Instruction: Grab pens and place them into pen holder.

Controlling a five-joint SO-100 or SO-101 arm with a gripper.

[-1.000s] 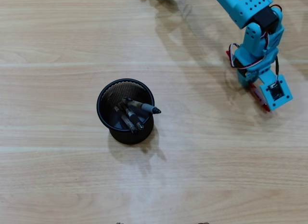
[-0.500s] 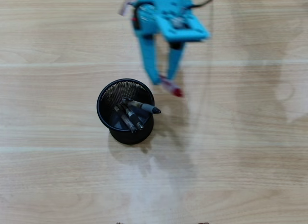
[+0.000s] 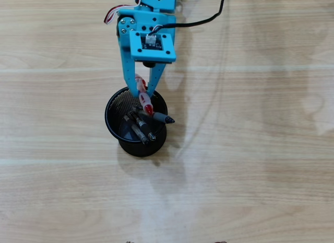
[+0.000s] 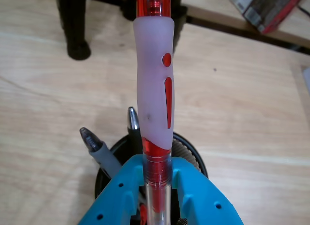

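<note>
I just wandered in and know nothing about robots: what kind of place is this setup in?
Probably a hobbyist's desk or small workshop, not a factory. A small blue gripper holds a red pen over a black mesh pen holder on a pale wood-grain table, and a dark furniture leg stands behind.

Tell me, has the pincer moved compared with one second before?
Yes. In the overhead view the pincer, shut on the red pen, went from the right side of the table leftward and now hangs over the pen holder's rim.

Blue fingers [image 3: 129, 70], a red pen [image 4: 154, 89] with frosted white grip, black mesh pen holder [image 3: 121, 129], pale wood table [image 3: 250, 164].
</note>
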